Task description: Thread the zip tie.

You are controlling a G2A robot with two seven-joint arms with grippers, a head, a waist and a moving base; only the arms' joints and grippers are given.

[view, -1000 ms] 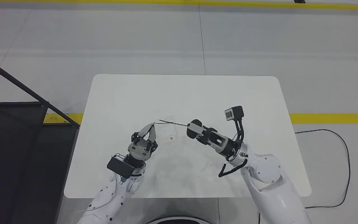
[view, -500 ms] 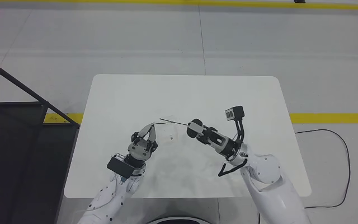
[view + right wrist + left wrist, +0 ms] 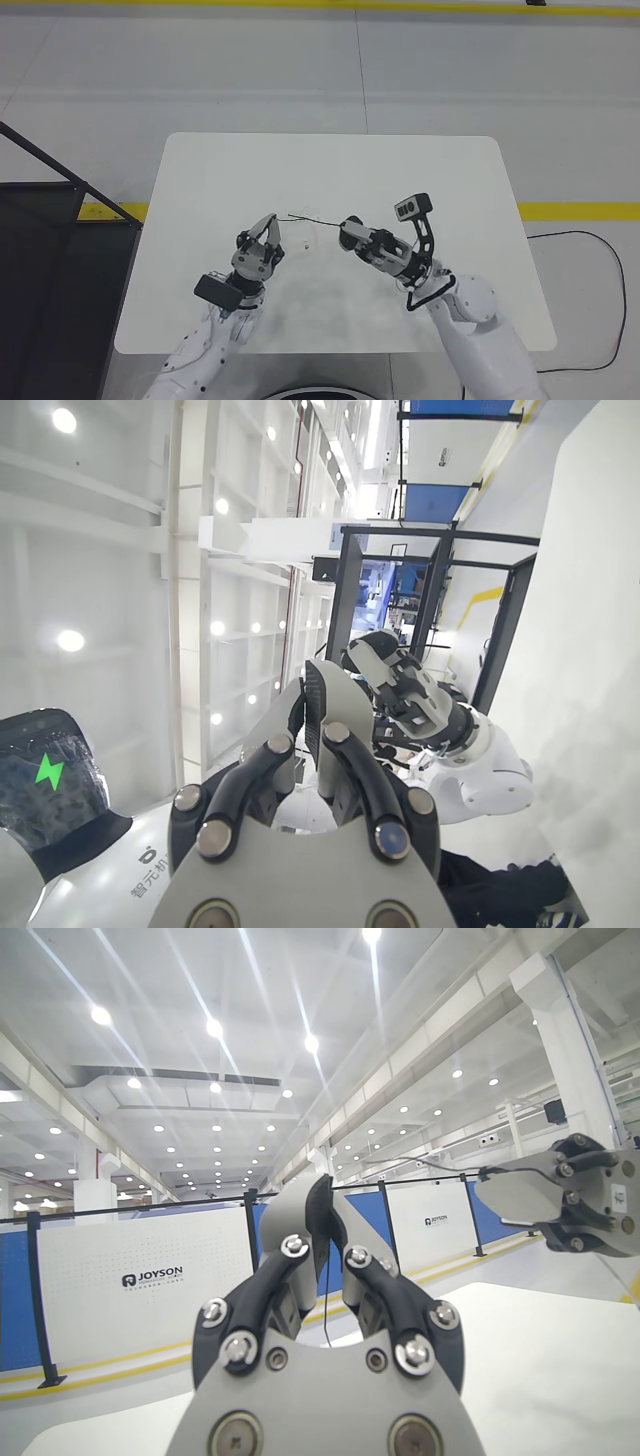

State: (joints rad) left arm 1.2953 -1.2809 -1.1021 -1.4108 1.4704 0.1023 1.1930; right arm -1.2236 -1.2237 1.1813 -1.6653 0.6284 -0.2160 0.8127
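Jaws of both grippers are clenched. From above, the right gripper (image 3: pixel 347 229) holds the zip tie (image 3: pixel 312 220) over the middle of the tabletop (image 3: pixel 420 160); the left gripper (image 3: pixel 268 228) is shut on a thin black strand. Left wrist camera: a thin black strip (image 3: pixel 326 1298) sits between the left fingers (image 3: pixel 345 1233). Right wrist camera: pads (image 3: pixel 312 700) pressed together.

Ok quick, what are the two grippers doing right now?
Left gripper: shut on a thin black strand.
Right gripper: shut on the zip tie.
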